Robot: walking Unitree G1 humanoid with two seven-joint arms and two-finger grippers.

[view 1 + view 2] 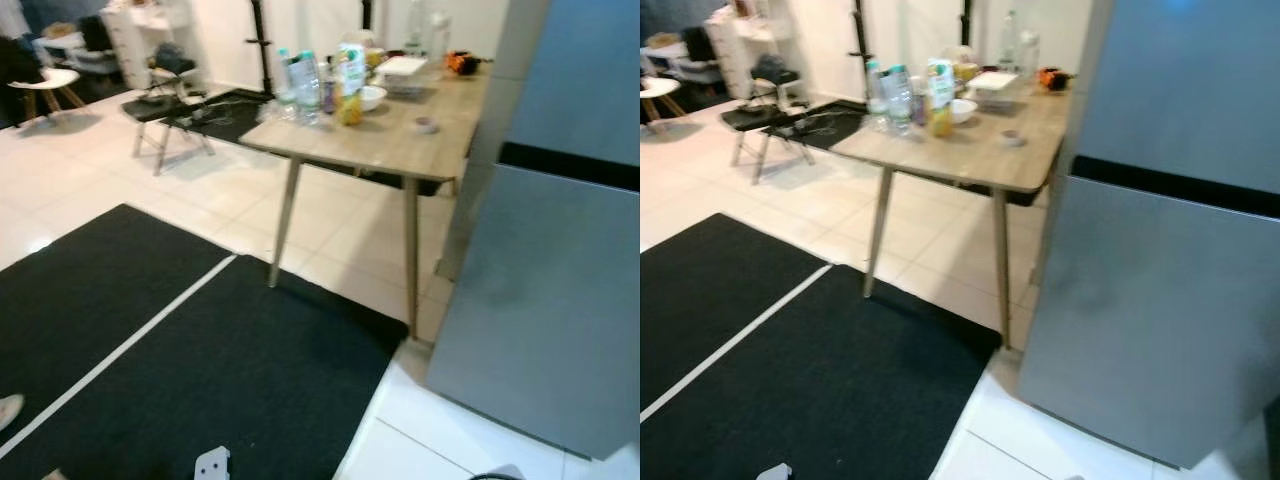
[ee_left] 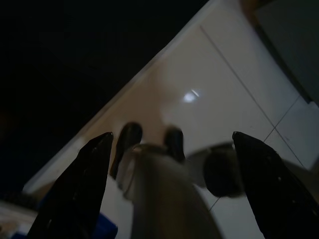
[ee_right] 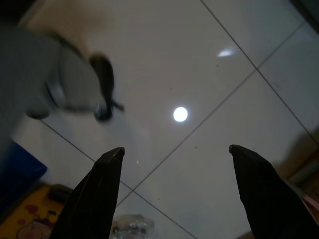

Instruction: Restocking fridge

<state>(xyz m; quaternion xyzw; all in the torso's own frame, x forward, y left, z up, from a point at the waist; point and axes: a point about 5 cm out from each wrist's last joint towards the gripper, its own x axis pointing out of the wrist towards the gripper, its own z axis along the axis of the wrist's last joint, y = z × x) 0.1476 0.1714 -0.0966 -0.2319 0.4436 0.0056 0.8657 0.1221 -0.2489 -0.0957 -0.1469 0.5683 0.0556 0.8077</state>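
mat: black floor mat [image 1: 200, 380] with a white stripe, nearest the head camera, fills 6 to 9 o'clock of the head view; small white-grey part [image 1: 212, 464] shows at its bottom edge, cannot tell what it is
floor: glossy white tile floor [image 1: 420, 430] at 5 o'clock, between mat and fridge; ceiling lights reflect in it in both wrist views
fridge: tall grey two-door fridge [image 1: 560, 250] with a dark band between the doors, at 3 o'clock, both doors closed, standing just beside the table's right end
table: light wooden table on slim splayed legs [image 1: 390, 140] at 12 to 1 o'clock, beyond the mat
stock on table: clear plastic water bottles [image 1: 300, 85] and a green-and-white drink carton [image 1: 350, 75] clustered at the table's left end; white bowl [image 1: 372, 97] just beside the carton; white flat tray [image 1: 402, 68] further back; small orange item [image 1: 462, 63] at the far right corner; small round item [image 1: 426, 124] alone near the right edge; all blurred, labels unreadable
background: dark low bench [image 1: 165, 110] at 11 o'clock; round white side table [image 1: 45, 82] at 10 o'clock
left gripper [image 2: 172, 159]: hangs low over the tile at the mat's edge, black fingers [image 2: 79, 189] spread wide, nothing between them; blurred silver robot limb below it
right gripper [image 3: 174, 184]: hangs over bare tile, black fingers [image 3: 94, 194] spread wide, holding nothing; blurred silver limb to one side, blue and yellow objects at the frame corner, not identifiable
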